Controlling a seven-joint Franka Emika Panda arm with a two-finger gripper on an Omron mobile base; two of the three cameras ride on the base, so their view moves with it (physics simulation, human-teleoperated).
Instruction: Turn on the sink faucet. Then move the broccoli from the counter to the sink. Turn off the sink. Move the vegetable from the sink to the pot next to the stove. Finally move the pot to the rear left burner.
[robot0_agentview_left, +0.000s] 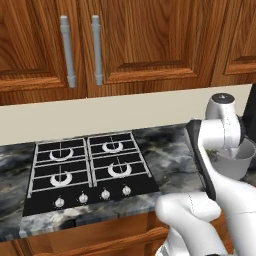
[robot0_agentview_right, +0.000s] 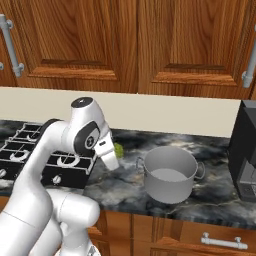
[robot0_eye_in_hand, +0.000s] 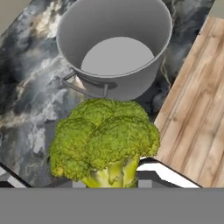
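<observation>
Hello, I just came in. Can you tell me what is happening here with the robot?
The white robot arm is carrying the broccoli, held in its tool, above the marbled counter. It is close to the grey metal pot, which stands on the counter between the black stove and a dark appliance at the right. The pot looks empty. It has not gone to a burner yet; nothing sits on the stove's four rings.

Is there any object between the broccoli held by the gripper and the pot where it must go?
Nothing visible stands between them. The gripper holds the broccoli above the counter, just short of the pot, whose open inside looks empty.
</observation>
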